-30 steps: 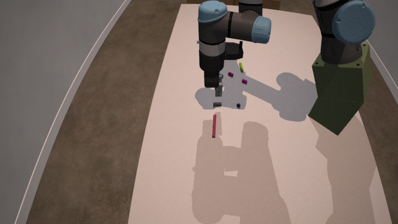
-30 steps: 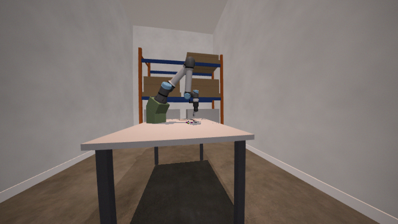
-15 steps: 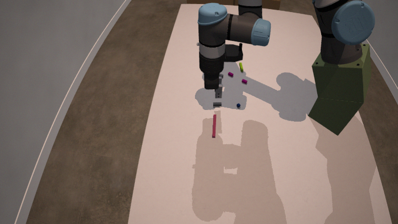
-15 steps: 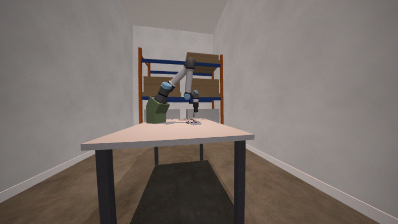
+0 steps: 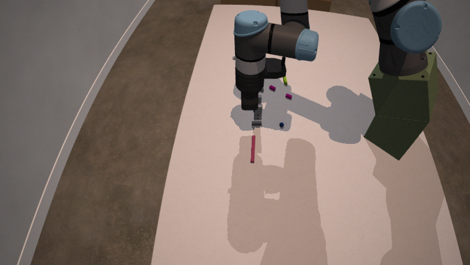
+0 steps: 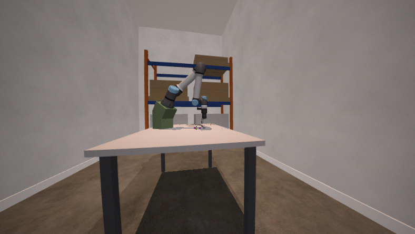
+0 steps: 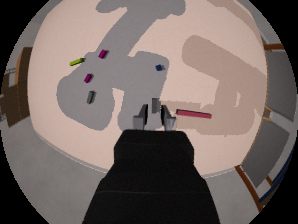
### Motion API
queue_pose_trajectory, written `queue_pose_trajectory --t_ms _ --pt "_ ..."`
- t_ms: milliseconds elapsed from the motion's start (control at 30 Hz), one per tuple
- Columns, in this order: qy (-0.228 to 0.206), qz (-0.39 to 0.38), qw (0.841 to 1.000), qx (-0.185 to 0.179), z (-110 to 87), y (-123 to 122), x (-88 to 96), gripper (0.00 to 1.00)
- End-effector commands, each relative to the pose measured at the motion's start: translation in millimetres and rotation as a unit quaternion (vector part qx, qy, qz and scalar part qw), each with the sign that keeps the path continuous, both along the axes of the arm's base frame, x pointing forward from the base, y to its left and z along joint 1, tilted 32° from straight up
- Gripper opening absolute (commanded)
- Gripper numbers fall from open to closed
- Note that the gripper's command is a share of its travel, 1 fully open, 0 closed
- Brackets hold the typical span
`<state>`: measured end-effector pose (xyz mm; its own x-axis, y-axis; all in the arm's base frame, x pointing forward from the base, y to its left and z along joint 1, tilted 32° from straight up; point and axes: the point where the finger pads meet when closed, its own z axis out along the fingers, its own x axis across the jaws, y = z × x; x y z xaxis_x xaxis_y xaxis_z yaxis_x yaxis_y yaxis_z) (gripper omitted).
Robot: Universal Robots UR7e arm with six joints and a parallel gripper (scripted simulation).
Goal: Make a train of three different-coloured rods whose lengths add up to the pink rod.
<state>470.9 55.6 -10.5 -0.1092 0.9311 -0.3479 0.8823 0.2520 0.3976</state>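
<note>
Seen from the wrist, with twelve at the top and the gripper (image 5: 258, 110) (image 6: 202, 120) (image 7: 154, 110) as the centre, the lime rod (image 5: 285, 80) (image 7: 76, 62) is lying farthest left, toward ten o'clock. One magenta rod (image 5: 272, 88) (image 7: 88, 78) is resting nearer in, also toward ten. A grey rod (image 5: 262, 89) (image 7: 91, 97) is lying just below that one, between nine and ten; the gripper is partly hiding it from the top camera. The other magenta rod (image 5: 288, 96) (image 7: 103, 54) is sitting toward eleven.

The jaws are standing about half open, holding nothing. The second grey rod (image 5: 256, 123) (image 7: 155, 105) is lying on the table (image 5: 197, 197) (image 6: 174, 140) (image 7: 225, 30) below them, showing through the gap and reaching toward twelve. Beyond it, the blue rod (image 5: 281, 124) (image 7: 159, 67) is resting at twelve. The long pink rod (image 5: 253, 148) (image 7: 194, 114) is lying rightmost, toward three, apart from the fingers. The rods are lying scattered, forming no train.
</note>
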Motion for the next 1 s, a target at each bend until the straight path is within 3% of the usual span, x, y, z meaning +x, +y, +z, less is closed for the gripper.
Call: queue_pose_trajectory --t_ms 0,967 --pt "-0.001 0.000 1.000 0.000 -6.8 -2 4.0 0.54" --pt "-0.001 0.000 1.000 0.000 -21.0 -6 11.8 0.54"
